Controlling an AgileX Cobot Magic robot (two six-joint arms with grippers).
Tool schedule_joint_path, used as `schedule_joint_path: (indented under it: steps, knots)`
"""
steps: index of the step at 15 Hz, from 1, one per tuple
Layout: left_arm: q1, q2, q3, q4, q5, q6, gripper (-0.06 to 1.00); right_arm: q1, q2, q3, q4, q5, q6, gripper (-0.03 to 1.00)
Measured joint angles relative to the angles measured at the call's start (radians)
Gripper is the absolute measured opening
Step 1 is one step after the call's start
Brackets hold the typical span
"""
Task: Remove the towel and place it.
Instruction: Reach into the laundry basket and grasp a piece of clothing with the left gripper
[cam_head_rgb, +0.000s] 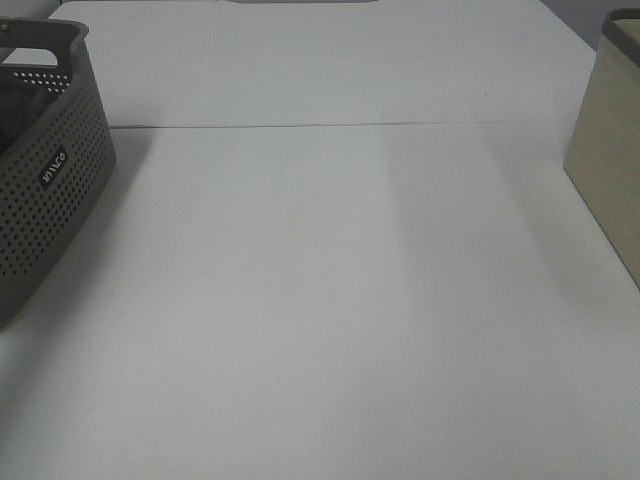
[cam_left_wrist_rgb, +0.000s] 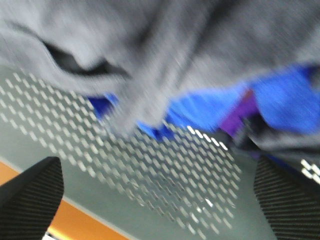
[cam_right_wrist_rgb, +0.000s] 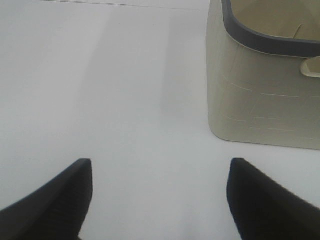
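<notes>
The dark grey towel (cam_left_wrist_rgb: 165, 50) shows only in the left wrist view, bunched inside the grey perforated basket (cam_left_wrist_rgb: 150, 170) and lying over a blue cloth (cam_left_wrist_rgb: 280, 100). My left gripper (cam_left_wrist_rgb: 157, 200) is open, its two black fingers (cam_left_wrist_rgb: 30, 195) spread wide just over the basket, close to the towel and holding nothing. My right gripper (cam_right_wrist_rgb: 160, 200) is open and empty above the white table (cam_right_wrist_rgb: 100, 100). In the exterior high view neither gripper shows and the towel is hidden; only the basket (cam_head_rgb: 45, 180) stands at the left edge.
A beige bin with a grey rim (cam_right_wrist_rgb: 265, 85) stands on the table to the right, also seen at the right edge of the exterior high view (cam_head_rgb: 610, 150). A seam (cam_head_rgb: 330, 125) crosses the white table (cam_head_rgb: 330, 300).
</notes>
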Motion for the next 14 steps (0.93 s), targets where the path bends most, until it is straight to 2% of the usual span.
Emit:
schedule_joint_path:
  steps: [2,3,4,6,11,14]
  knots:
    - [0.0,0.061,-0.067,0.0,-0.023,0.013,0.98,0.0,0.0,0.0,0.0,0.0,0.0,0.73]
    - [0.0,0.114,-0.141,-0.014,-0.015,0.048,0.98,0.0,0.0,0.0,0.0,0.0,0.0,0.73]
    - [0.0,0.129,-0.159,-0.034,-0.015,0.073,0.98,0.0,0.0,0.0,0.0,0.0,0.0,0.73]
    - [0.0,0.155,-0.166,-0.068,-0.009,0.11,0.98,0.0,0.0,0.0,0.0,0.0,0.0,0.73]
    - [0.002,0.193,-0.166,-0.079,0.01,0.116,0.97,0.0,0.0,0.0,0.0,0.0,0.0,0.73]
    - [0.01,0.201,-0.167,-0.097,0.014,0.113,0.86,0.0,0.0,0.0,0.0,0.0,0.0,0.73]
